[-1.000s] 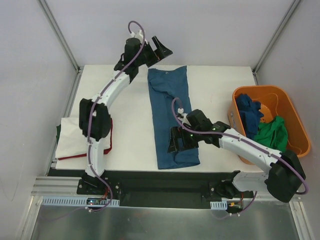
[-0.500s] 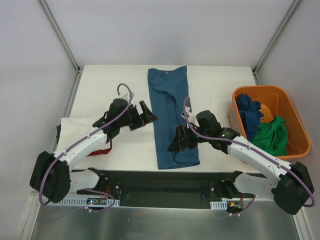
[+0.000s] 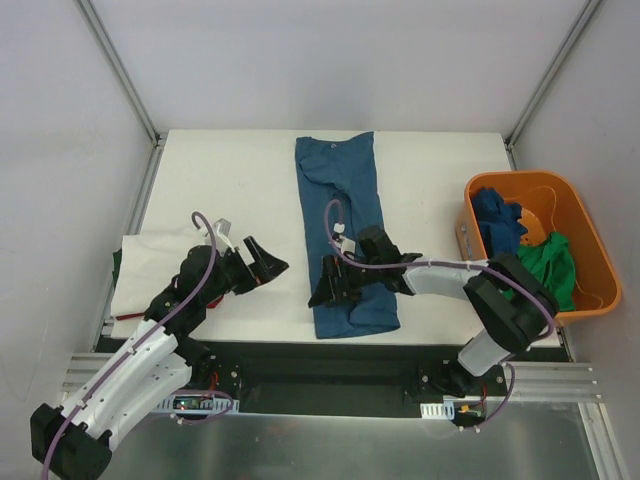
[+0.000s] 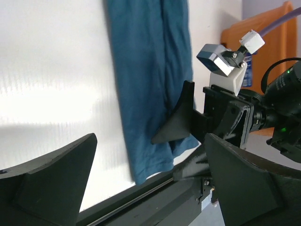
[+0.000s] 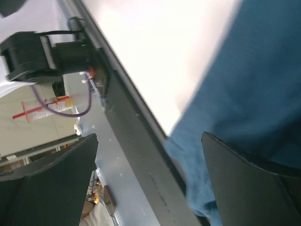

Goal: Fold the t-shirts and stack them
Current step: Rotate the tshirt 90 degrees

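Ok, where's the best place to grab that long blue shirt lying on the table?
Take the blue t-shirt by its near hem, pinching both corners from above. It lies flat as a long narrow strip, so that short end probably lifts cleanly and folds over toward the far end.

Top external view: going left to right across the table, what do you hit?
white folded shirt → left gripper → blue t-shirt, folded into a long strip → orange basket, holding a dark blue shirt then a green shirt.
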`<state>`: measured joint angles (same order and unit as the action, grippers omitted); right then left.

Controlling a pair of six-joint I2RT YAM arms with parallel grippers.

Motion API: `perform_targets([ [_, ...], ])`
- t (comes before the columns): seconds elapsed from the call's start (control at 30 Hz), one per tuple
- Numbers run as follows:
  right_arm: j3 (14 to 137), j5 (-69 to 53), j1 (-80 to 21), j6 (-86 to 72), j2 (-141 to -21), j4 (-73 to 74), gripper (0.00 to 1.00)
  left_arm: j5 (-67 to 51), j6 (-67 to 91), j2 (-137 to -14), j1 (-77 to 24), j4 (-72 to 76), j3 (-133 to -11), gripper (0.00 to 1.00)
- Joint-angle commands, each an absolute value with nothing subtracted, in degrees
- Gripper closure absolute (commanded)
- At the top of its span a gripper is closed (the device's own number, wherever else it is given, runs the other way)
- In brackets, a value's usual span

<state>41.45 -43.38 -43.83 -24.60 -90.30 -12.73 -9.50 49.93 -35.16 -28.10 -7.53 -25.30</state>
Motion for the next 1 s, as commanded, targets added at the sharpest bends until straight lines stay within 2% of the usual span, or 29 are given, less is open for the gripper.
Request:
perform_targets([
  [0.0, 36.05, -42.28, -42.19, -28.82, -94.81, -24.59, 0.04, -10.28, 50.27, -37.87, -28.21, -10.11, -24.69, 0.01],
  [0.13, 30.77, -44.11, -42.1, -38.8, -102.55, -39.51, 0.04, -10.9, 49.4, -41.21, -28.21, -10.11, -26.01, 0.01],
  [0.23, 26.2, -45.7, -42.63, -49.53, -112.12, -65.58, 0.04, -11.51, 48.87, -42.54, -28.21, -10.2, -26.54, 0.01],
  [0.27, 25.84, -45.62, -43.15, -56.97, -115.11, -81.05, 0.04, -11.43, 48.69, -42.71, -28.21, -10.2, -26.72, 0.01],
  [0.3, 26.88, -45.53, -43.94, -60.78, -120.88, -87.91, 0.04, -11.25, 48.69, -42.63, -28.21, -10.28, -26.72, 0.01],
  [0.5, 31.73, -41.31, -50.71, -61.79, -123.49, -87.54, 0.04, -9.67, 47.81, -41.05, -28.21, -11.6, -27.42, 0.01],
  [0.73, 34.72, -42.36, -50.63, -60.21, -118.66, -81.58, 0.04, -8.0, 46.76, -39.38, -28.21, -13.88, -28.12, 0.01],
  [0.8, 35.5, -42.54, -50.54, -58.63, -114.45, -77.89, 0.04, -7.82, 46.41, -38.94, -28.21, -14.5, -28.74, 0.01],
  [0.97, 37.35, -41.75, -50.8, -44.41, -96.65, -52.78, 0.04, -6.68, 45.62, -36.66, -28.21, -16.61, -29.62, 0.01],
])
